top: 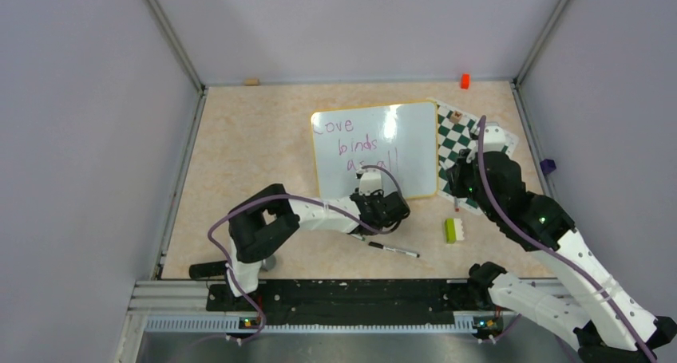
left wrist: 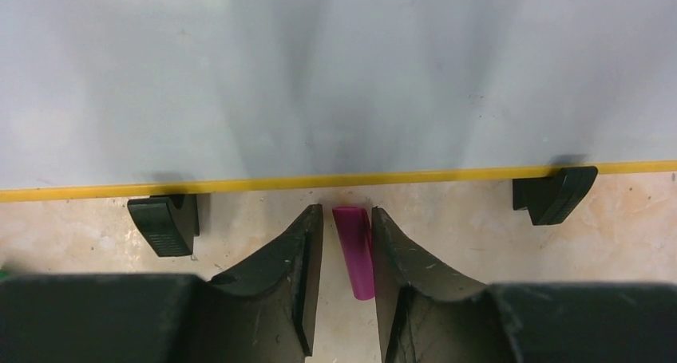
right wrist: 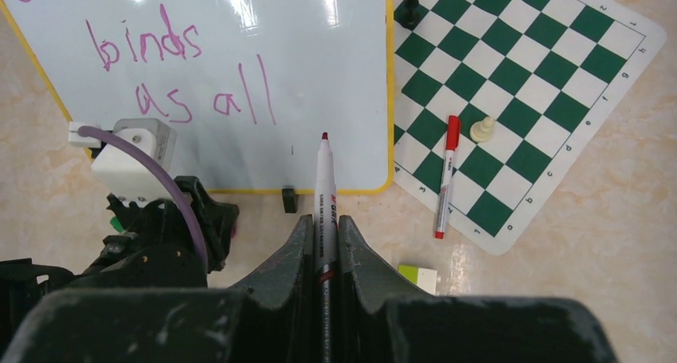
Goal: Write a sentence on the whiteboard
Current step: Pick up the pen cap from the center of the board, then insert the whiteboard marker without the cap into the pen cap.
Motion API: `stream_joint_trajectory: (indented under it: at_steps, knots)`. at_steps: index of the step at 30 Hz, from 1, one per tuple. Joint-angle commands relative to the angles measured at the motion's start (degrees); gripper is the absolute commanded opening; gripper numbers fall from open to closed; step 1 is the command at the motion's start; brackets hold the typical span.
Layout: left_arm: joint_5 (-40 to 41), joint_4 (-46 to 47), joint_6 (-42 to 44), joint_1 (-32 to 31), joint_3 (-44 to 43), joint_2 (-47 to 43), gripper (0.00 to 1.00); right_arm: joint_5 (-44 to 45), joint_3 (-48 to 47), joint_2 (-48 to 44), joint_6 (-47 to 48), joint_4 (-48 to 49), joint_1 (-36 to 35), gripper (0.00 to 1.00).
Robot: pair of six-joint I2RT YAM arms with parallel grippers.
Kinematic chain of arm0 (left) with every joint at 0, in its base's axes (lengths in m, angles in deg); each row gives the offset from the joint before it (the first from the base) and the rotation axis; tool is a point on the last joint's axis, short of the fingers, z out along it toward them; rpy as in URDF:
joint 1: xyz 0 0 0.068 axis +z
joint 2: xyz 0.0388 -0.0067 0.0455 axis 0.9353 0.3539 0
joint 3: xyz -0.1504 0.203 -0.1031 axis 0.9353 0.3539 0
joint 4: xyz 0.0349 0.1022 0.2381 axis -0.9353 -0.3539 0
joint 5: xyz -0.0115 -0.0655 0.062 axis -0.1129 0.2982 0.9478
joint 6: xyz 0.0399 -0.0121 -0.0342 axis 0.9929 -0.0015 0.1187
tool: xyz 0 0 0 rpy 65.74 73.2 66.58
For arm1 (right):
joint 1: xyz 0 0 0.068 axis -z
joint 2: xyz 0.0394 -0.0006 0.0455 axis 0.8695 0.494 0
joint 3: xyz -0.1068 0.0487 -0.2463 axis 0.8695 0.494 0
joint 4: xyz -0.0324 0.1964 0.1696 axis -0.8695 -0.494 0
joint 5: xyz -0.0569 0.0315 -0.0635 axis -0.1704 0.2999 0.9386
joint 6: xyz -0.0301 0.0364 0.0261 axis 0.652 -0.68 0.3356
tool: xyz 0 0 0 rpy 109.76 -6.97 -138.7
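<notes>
Two loose things lie nearest the arms: a black pen [top: 393, 250] and a green-and-white block [top: 453, 230]. Past the pen, the left gripper [left wrist: 347, 218] sits low at the board's near edge. Its jaws are narrowly apart around a magenta cap [left wrist: 354, 255]. One finger touches the cap and a thin gap shows at the other, so I cannot tell if it is gripped. The right gripper [right wrist: 324, 223] has its jaws pinched on a marker [right wrist: 325, 191], tip over the board's near right corner. The whiteboard [top: 415, 159] sits mid-table on two black feet [left wrist: 164, 223]. The sentence [right wrist: 144, 44] reads "Love binds as all" in three purple lines. Beside the board's right edge, the chess mat [right wrist: 559, 68] carries a red-capped pen [right wrist: 445, 179], a white pawn [right wrist: 481, 129] and a black piece [right wrist: 409, 8].
</notes>
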Motion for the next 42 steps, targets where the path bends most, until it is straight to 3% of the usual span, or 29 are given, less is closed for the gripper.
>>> stream_joint_trajectory:
  at_steps: [1, 4, 8, 13, 19, 24, 27, 30, 36, 39, 42]
  knots:
    - [-2.79, -4.71, -2.05, -0.97, 0.03, 1.0, 0.32, 0.06, -2.2, -0.94, 0.34, 1.25, 0.6, 0.0]
    - [-2.43, -4.74, -2.1, -1.21, -0.09, 1.0, 0.23, -0.02, -2.09, -1.05, 0.34, 1.24, 0.63, 0.0]
    - [0.06, -6.29, -2.62, -1.07, -0.73, 1.35, 0.0, -1.09, -2.12, -1.11, 0.25, 1.24, 0.6, 0.0]
    - [0.57, -9.57, -2.43, -1.15, -1.73, -3.91, 0.0, -3.17, -2.06, -0.74, 0.79, 0.44, 0.59, 0.0]
    - [-1.17, -3.97, -3.86, -1.07, 5.98, -20.44, 0.0, -5.62, 0.97, -4.16, 0.81, 2.99, 0.66, 0.0]
    - [-3.6, 8.93, -2.77, 0.35, 14.87, -35.41, 0.0, -15.17, 7.22, -9.82, -0.17, 12.9, 0.58, 0.0]
    - [-6.47, 25.29, -1.66, 2.29, 23.84, -44.48, 0.0, -21.08, 12.96, -13.46, -1.45, 21.09, 0.62, 0.0]
    - [-2.4, 39.09, -0.69, 2.54, 30.94, -50.61, 0.0, -26.16, 19.42, -16.08, -2.64, 30.31, 0.57, 0.0]
    - [4.65, 49.66, -2.42, 2.89, 35.5, -54.56, 0.0, -33.87, 24.98, -14.58, -5.74, 42.91, 0.58, 0.0]
    - [7.13, 56.65, -3.59, 2.97, 37.91, -54.11, 0.0, -36.94, 24.91, -11.38, -5.53, 44.97, 0.58, 0.0]
    - [8.91, 57.82, -4.09, 3.06, 37.31, -53.11, 0.0, -40.75, 23.79, -9.12, -4.59, 46.97, 0.56, 0.0]
